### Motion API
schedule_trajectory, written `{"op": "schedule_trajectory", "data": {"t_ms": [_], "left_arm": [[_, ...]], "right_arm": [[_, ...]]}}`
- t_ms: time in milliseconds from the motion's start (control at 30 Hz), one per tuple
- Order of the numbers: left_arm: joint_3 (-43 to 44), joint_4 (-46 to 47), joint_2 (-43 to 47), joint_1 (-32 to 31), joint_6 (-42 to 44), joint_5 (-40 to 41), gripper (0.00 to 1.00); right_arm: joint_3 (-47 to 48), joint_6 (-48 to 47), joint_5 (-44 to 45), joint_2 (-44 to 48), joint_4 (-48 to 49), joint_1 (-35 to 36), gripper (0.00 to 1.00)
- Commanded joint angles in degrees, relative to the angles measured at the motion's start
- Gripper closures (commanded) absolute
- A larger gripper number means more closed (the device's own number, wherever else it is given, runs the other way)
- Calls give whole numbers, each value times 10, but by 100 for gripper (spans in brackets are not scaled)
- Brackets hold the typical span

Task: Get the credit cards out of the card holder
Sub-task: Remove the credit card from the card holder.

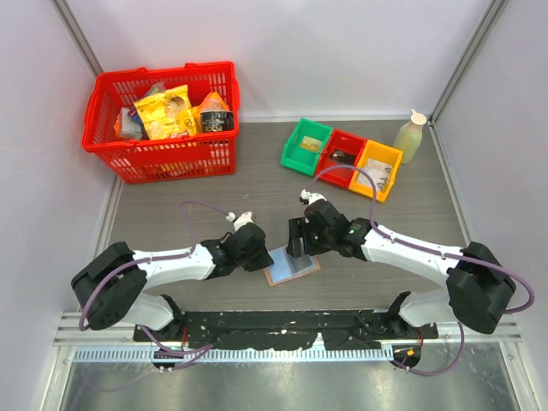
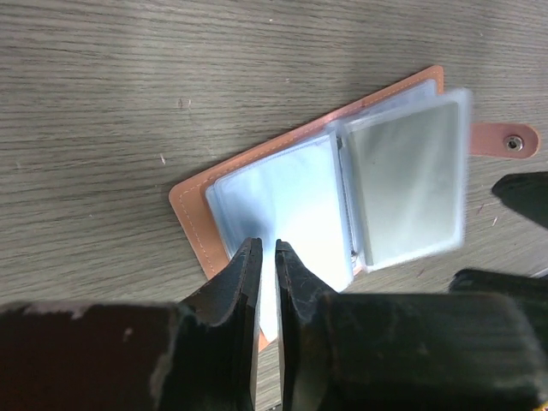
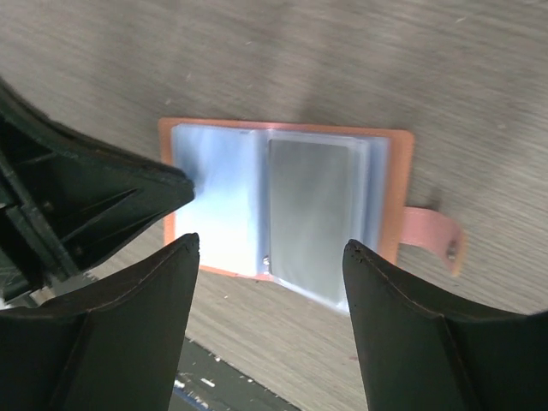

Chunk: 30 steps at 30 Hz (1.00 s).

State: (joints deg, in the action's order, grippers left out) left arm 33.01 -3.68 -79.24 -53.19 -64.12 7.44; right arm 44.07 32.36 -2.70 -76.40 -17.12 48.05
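Card holder (image 1: pixel 291 267) lies open, slanted, snap tab (image 2: pixel 505 139) toward right claw (image 3: pixel 271 244).

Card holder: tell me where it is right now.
Top view: the card holder lies open on the table at front centre, the left gripper at its left side, the right gripper open above it.

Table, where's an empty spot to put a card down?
There's room between the basket and the green bin, and between the basket and the left arm. It's crowded at the card holder, where the left gripper and right gripper meet.
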Motion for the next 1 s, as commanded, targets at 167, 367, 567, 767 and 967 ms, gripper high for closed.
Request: {"op": "schedule_trajectory", "data": {"t_ms": [167,367,567,767,967], "left_arm": [[6,7,-26,-3,2,-1,86],[6,4,-32,-6,4,-1,86],[6,3,-33,-7,5,-1,86],[6,3,-34,-7,5,-1,86],[7,3,-35,-10,5,-1,87]], "right_arm": [[4,-27,82,-10,-9,4,30],[-4,-29,67,-50,20,3,33],[-9,-30,45,-73,40,2,34],[-8,-31,36,-63,35,3,42],[1,-32,36,-54,22,3,47]]}}
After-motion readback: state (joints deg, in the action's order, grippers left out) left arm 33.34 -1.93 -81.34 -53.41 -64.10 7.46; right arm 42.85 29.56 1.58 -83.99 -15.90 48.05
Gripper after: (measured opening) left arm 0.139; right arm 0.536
